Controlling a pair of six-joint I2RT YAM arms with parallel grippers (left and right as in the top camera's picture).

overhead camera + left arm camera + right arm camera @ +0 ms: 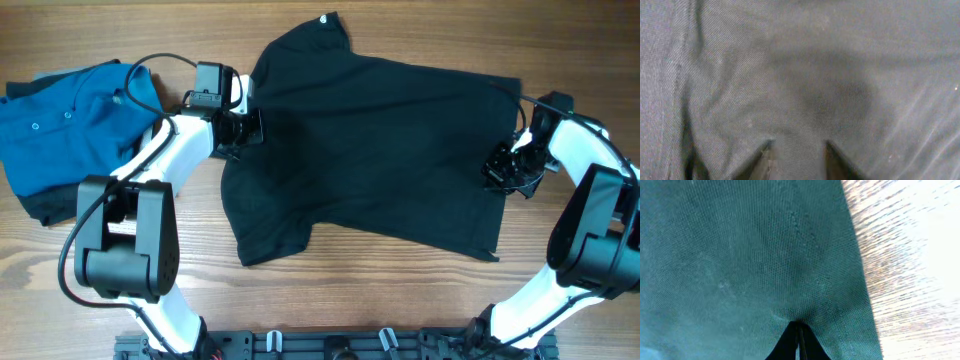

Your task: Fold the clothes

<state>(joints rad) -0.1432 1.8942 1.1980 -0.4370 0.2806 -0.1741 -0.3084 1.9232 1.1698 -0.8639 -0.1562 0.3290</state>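
The black shirt [370, 150] lies spread across the middle of the table, with its collar [326, 22] end at the left. My left gripper [246, 126] is at the shirt's left side near a sleeve. In the left wrist view its fingers [800, 150] are apart, with flat black fabric [805, 85] between them. My right gripper [505, 165] is at the shirt's right edge. In the right wrist view its fingers [799, 330] are closed together, pinching the fabric [755, 255], which puckers at the tips.
A blue polo shirt [70, 115] lies at the far left on top of a dark grey garment [40, 207]. Bare wooden table [380, 290] shows in front of the shirt and beside its right edge [920, 255].
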